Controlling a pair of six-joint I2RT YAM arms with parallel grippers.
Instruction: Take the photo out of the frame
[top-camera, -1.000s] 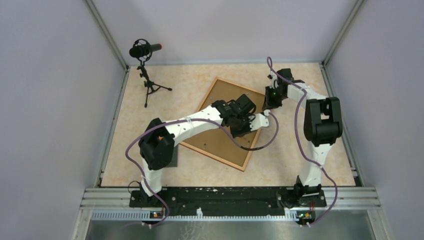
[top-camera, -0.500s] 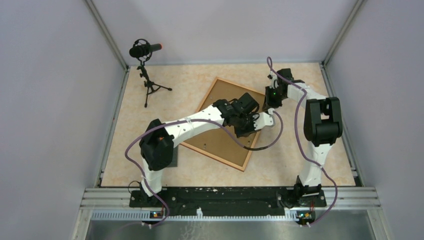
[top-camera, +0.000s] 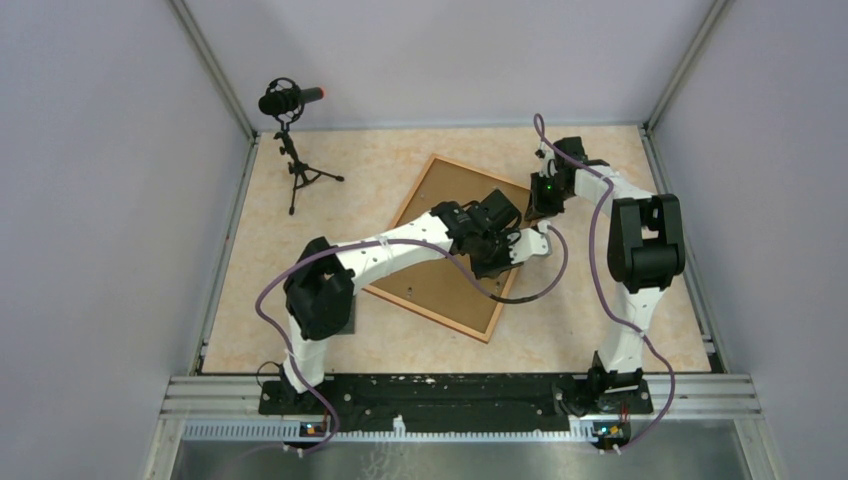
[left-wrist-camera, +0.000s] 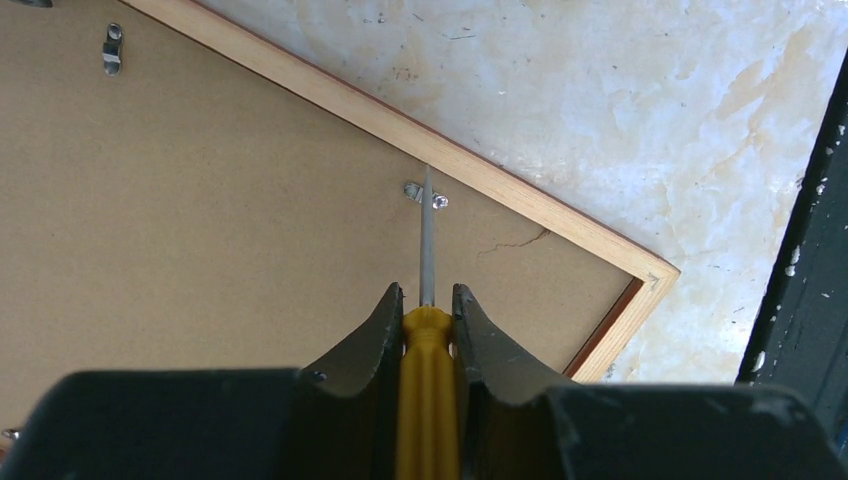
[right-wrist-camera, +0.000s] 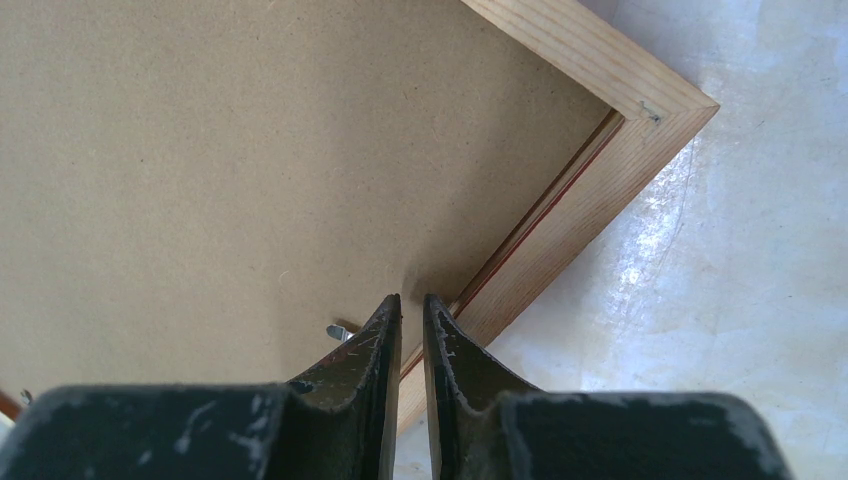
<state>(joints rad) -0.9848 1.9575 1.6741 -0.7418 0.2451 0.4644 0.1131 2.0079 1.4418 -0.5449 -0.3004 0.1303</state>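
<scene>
Marbled beige tabletop (top-camera: 380, 160), grey walls (top-camera: 100, 200), microphone (top-camera: 290, 100) on tripod. Frame (top-camera: 440, 290) lies back-up. Left end effector (left-wrist-camera: 427, 300) grips yellow screwdriver (left-wrist-camera: 428, 400); right end effector (right-wrist-camera: 412, 305) narrow, empty.

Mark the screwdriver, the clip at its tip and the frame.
screwdriver (left-wrist-camera: 428, 335): left wrist view, yellow handle.
clip (left-wrist-camera: 412, 189): left wrist view, metal tab beside the blade tip.
frame (right-wrist-camera: 600, 55): right wrist view, wooden border near the corner.

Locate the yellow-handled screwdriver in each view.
Top external: it cannot be made out.
Left wrist: the screwdriver is at bottom centre, gripped in the left claw, with its tip at a metal clip.
Right wrist: not in it.
Shared landmark: the frame, brown back up, with its wooden border.
</scene>
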